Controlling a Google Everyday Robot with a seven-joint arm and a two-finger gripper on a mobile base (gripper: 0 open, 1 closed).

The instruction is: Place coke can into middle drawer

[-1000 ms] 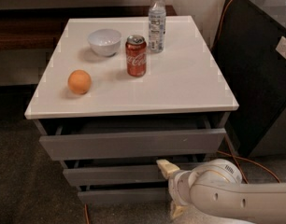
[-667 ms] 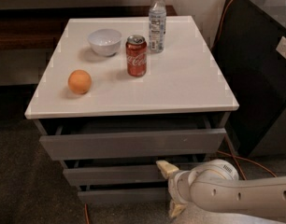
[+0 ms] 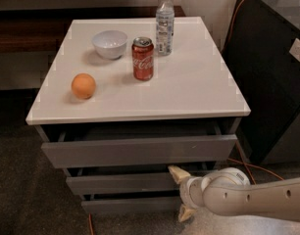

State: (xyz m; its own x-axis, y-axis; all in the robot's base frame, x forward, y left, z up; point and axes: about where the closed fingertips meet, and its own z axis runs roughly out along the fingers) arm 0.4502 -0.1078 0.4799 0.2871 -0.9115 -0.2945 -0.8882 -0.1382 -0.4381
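- Currently, coke can stands upright on cabinet top, bottle at its 1 o'clock.
- Gripper, fingers spread and empty, sits at middle drawer's 3 o'clock end.

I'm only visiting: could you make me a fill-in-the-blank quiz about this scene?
The coke can stands between the water bottle and the ___.
The only fruit on the cabinet top is an ___.
The open pincer, low in front of the middle drawer, holds ___.
Missing: bowl; orange; nothing.
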